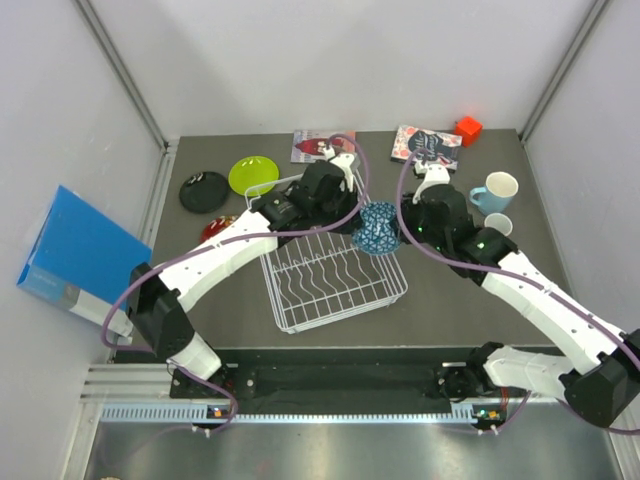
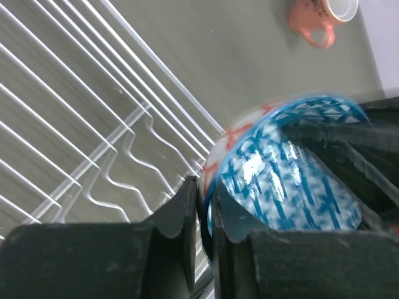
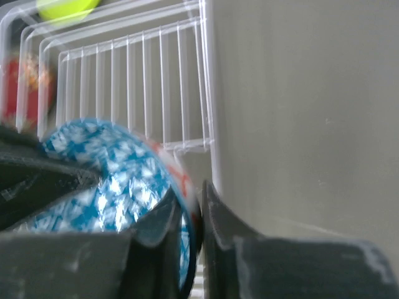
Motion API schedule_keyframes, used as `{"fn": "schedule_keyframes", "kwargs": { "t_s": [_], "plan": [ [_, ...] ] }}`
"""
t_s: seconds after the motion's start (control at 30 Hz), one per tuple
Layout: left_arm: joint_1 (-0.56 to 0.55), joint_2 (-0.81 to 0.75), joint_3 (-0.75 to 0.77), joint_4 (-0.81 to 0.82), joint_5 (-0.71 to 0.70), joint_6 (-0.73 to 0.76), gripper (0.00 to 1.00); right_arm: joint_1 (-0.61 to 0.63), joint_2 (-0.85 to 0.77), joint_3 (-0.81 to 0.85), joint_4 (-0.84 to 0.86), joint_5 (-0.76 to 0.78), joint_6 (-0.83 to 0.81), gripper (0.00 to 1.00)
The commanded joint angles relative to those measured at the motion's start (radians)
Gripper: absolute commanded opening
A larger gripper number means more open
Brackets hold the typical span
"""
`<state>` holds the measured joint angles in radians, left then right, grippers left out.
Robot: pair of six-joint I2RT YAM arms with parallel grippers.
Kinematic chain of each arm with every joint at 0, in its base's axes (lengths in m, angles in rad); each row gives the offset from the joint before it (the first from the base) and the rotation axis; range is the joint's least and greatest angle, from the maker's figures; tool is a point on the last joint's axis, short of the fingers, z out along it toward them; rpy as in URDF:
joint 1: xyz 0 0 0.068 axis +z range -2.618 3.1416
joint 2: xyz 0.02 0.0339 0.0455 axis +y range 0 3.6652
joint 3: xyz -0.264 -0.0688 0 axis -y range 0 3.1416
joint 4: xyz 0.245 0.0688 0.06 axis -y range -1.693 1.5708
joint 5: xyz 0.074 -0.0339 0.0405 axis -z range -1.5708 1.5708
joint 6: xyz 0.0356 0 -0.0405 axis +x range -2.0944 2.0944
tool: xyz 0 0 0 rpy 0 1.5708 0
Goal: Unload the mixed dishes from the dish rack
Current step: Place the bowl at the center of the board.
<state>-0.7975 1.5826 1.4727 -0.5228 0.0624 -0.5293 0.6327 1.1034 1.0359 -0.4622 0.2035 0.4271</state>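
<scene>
Blue-patterned bowl [image 1: 378, 230], rim inside left gripper [image 2: 204, 187], right gripper [image 3: 194, 205]

Blue-patterned bowl [image 3: 106, 174] motion-blurred, red patterned plate [image 1: 215, 226] half hidden by left arm [image 1: 225, 258]

No lettering can be read; marks on the pink cup [image 2: 312, 23] and two book covers [image 1: 322, 146] are too small.

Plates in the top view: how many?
3: lime green plate far left, black plate left of it, red patterned plate nearer, partly under the left arm. More could hide beneath it.
</scene>
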Motion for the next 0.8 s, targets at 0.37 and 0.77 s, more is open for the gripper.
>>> {"fn": "schedule_keyframes", "kwargs": {
  "t_s": [0.37,0.77],
  "plan": [
    [0.006,-0.194,-0.04,0.089,-0.312,-0.003,0.99,-0.056,-0.073,0.087,-0.026,0.112,0.012,0.0],
    [0.055,-0.472,-0.299,0.181,-0.362,-0.081,0.99,-0.518,0.179,0.036,0.178,-0.253,0.303,0.0]
  ]
}}
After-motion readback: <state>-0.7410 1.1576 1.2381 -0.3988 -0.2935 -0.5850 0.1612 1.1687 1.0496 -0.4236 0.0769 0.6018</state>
